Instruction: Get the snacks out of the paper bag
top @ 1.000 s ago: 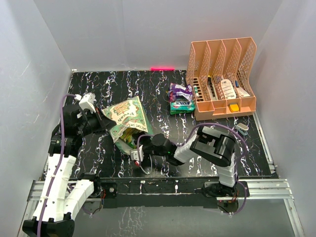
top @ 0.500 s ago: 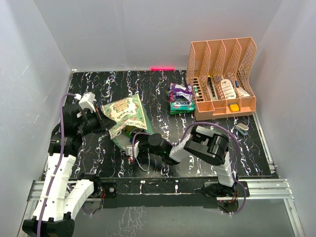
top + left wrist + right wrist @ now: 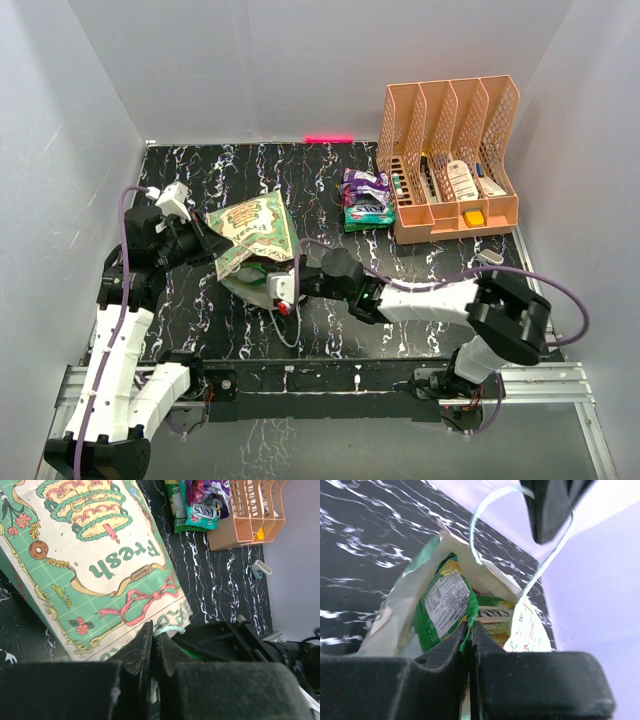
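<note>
The mint-green paper bag [image 3: 252, 232] lies on its side on the black table, its mouth toward the near edge. My left gripper [image 3: 205, 242] is shut on the bag's string handle [image 3: 169, 628], holding the mouth up. At that mouth my right gripper [image 3: 279, 291] is shut on the corner of a green snack packet [image 3: 444, 605]. A yellow packet [image 3: 496, 618] lies behind it inside the bag [image 3: 395, 611]. The handle loop [image 3: 479, 515] runs up to the left fingers [image 3: 554, 505]. Purple and green packets [image 3: 365, 200] lie outside the bag, also in the left wrist view [image 3: 199, 502].
A peach mesh organizer [image 3: 452, 168] with small bottles and boxes stands at the back right, right of the loose packets. A small grey object [image 3: 490, 258] lies in front of it. White walls close in the table on three sides.
My right gripper has shut on the green packet at the bag's mouth, and the right arm has stretched out, its elbow swinging right. The left arm has drawn the handle slightly up.
</note>
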`<state>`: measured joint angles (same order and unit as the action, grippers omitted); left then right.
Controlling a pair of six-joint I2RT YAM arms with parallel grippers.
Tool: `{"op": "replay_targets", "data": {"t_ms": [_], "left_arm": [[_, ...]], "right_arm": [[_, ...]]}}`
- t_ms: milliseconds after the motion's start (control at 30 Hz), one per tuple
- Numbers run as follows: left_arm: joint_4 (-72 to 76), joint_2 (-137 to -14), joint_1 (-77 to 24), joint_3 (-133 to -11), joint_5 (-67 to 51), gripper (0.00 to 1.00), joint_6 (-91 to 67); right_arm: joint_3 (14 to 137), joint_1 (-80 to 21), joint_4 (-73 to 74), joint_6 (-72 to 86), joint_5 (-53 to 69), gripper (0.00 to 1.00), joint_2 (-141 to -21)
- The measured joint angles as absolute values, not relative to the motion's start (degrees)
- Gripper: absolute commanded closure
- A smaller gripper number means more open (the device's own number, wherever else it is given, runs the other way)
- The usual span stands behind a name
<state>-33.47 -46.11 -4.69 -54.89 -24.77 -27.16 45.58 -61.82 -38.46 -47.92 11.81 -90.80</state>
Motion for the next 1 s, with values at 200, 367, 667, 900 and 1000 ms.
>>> {"op": "replay_targets", "data": {"t_ms": [200, 367, 667, 900, 1000], "left_arm": [[-33.43, -46.78, -4.69, -56.38, -23.92, 1.00, -28.34], [-33.45, -46.78, -4.69, -56.58, -23.49, 1.00, -28.67], [-33.47, -46.98, -4.69, -56.58, -22.92, 1.00, -28.38], [-33.54, -47.13, -4.69, -56.58, -22.81, 1.00, -28.10], [-33.54, -47.13, -4.69, -56.58, -22.81, 1.00, -28.08]], "right_arm": [[45.08, -61.98, -23.79, -40.66, 20.49, 0.93, -78.26], [43.97, -62.15, -14.15, -35.40, 20.34, 0.93, -65.19], [45.60, -62.13, 1.15, -30.09, 7.62, 0.93, -48.84], [47.86, -61.63, 6.24, -31.27, -6.85, 0.93, -48.73], [49.58, -59.55, 6.24, -33.04, -10.57, 0.93, -51.05]]}}
